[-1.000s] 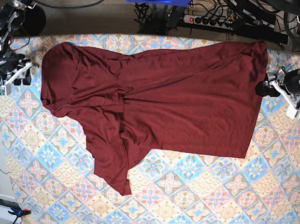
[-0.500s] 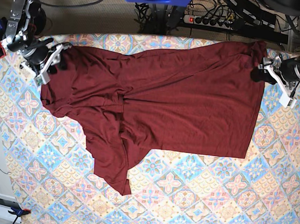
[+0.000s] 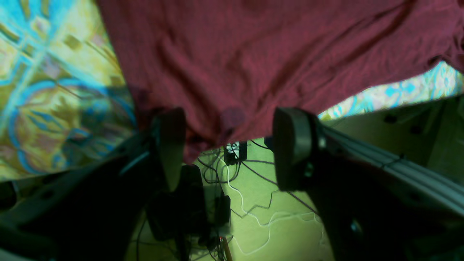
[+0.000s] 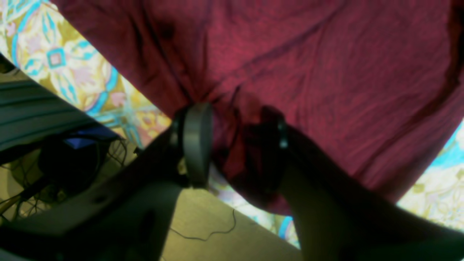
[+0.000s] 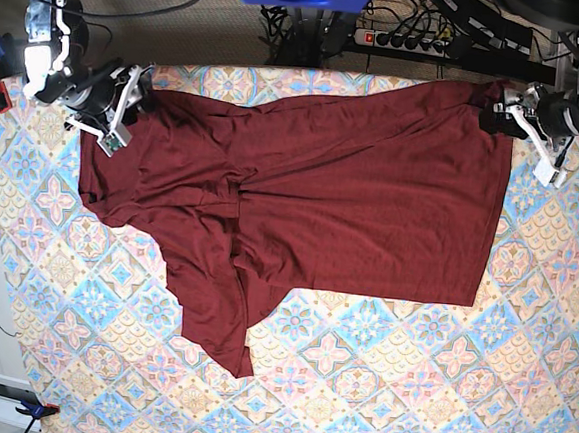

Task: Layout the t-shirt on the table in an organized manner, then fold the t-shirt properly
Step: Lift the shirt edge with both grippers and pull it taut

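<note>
My two claws work the far edge of the maroon t-shirt (image 5: 321,199), which lies spread but rumpled across the patterned surface (image 5: 377,384). My right claw (image 4: 232,145) sits at the hem end and its fingers (image 4: 195,145) are part open above the cloth, with nothing between them yet. My left claw (image 3: 228,148) stands wide apart at the shoulder corner, the fabric edge lying below its fingers (image 3: 290,145) without being clamped.

The step in hand looks to me like the laying-out. To do it well, both corners should be gripped on a thin edge only, not a wad, and drawn away from each other evenly so the far edge goes taut and straight along the surface border.

The garment's long axis runs side to side in the base view, shoulders toward my left claw, hem toward my right. One sleeve (image 5: 217,311) trails toward the near edge, creased where it meets the body, and needs smoothing out before any fold.
</note>
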You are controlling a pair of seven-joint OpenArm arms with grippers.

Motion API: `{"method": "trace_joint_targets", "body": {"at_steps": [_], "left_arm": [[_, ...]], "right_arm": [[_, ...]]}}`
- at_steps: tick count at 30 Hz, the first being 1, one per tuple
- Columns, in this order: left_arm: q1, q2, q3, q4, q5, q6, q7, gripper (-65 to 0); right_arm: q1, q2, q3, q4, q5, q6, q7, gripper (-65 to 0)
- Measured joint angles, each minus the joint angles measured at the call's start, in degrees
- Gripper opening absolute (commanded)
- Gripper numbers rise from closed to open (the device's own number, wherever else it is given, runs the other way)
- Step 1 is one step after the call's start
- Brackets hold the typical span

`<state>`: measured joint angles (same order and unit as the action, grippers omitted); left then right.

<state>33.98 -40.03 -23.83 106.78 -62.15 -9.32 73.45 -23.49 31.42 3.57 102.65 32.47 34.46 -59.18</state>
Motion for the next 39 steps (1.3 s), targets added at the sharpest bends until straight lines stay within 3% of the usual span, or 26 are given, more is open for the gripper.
{"method": "trace_joint_targets", "body": {"at_steps": [5,10,15,28,34,37,39], "left_arm": [[2.0,3.0,-0.1,-0.1,4.5,0.0,0.6,-26.9],[1.9,6.1,-0.1,-0.5,5.2,0.0,0.0,-24.4],[2.0,6.9,-0.3,-7.1,5.2,0.0,0.0,-18.3],[0.5,7.9,-3.3,-7.1,7.4,-0.2,-0.4,-18.5],[-1.8,9.5,2.6,-7.1,11.6,-0.5,-0.5,-18.5],[-2.4,8.7,4.7,-7.0,11.7,-0.4,-0.5,-20.7],[-2.5,8.8,5.1,-7.0,11.6,-0.4,-1.1,-27.9]], "right_arm": [[-0.1,-0.1,0.0,0.0,-5.4,0.0,-3.3,-43.1],[0.1,-0.2,0.0,0.0,-5.5,0.0,-3.5,-43.1],[0.2,-0.3,0.0,0.0,-5.5,0.0,-3.7,-43.1],[0.5,-0.5,0.0,0.0,-5.5,0.0,-3.7,-43.1],[0.5,-0.5,-3.1,0.0,-5.4,0.0,-3.6,-43.5],[0.4,-0.6,-3.2,0.0,-5.3,0.0,-3.5,-43.2],[0.5,-0.3,-3.2,0.0,-5.5,0.0,-3.7,-43.2]]}}
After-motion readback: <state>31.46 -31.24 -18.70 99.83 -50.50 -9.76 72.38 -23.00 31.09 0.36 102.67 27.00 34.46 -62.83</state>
